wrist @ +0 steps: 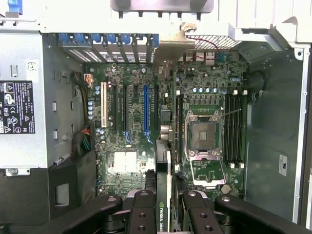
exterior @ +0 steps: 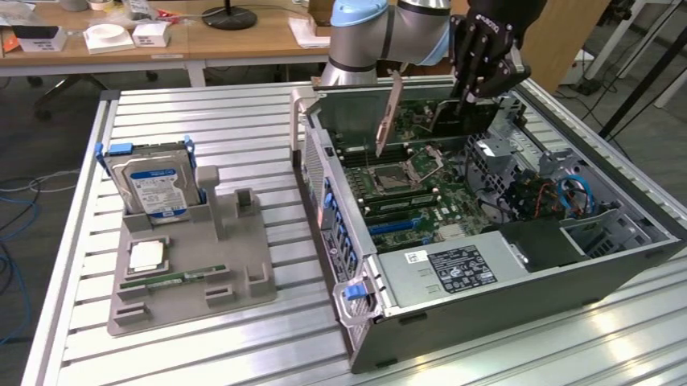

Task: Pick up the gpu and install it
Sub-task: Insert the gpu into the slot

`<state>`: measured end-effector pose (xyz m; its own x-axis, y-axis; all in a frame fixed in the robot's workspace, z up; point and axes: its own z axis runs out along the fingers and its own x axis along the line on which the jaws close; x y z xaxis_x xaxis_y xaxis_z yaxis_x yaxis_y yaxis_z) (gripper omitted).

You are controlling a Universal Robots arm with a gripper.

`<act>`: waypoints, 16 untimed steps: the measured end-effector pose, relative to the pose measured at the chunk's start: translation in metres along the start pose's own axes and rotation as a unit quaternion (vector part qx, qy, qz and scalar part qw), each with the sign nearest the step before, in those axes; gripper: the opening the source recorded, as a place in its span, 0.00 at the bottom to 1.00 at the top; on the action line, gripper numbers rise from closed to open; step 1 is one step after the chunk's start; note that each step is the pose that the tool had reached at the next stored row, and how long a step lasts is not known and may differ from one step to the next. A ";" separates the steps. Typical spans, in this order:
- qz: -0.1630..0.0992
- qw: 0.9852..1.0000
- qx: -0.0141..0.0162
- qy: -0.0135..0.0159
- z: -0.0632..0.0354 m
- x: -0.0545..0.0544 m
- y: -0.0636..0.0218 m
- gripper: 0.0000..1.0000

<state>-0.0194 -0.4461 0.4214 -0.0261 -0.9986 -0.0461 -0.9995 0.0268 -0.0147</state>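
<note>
A robotics lab: slatted aluminium workbench (exterior: pixel 215 121), open computer case (exterior: pixel 483 241), cluttered wooden desks (exterior: pixel 161 40) behind.

Black claw (exterior: pixel 480 76), green-edged gpu (wrist: pixel 164 195), silver bracket, blue-labelled hard drive (exterior: pixel 156 186), grey tray (exterior: pixel 193 273)

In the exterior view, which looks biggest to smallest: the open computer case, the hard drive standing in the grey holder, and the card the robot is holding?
1. computer case
2. hard drive
3. gpu, seen broadside in the gripper
</note>
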 end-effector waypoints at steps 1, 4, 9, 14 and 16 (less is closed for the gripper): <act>0.000 1.000 0.000 0.000 0.0002 0.000 0.0000 0.25; 0.000 1.000 0.000 0.000 0.0021 0.000 0.0000 0.25; 0.000 1.000 0.000 0.000 0.0030 0.000 0.0000 0.25; 0.000 1.000 0.000 0.000 0.0040 0.000 0.0001 0.25; 0.000 1.000 0.000 0.000 0.0043 0.000 0.0001 0.25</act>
<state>-0.0194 -0.4461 0.4171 -0.0261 -0.9986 -0.0463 -0.9995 0.0268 -0.0149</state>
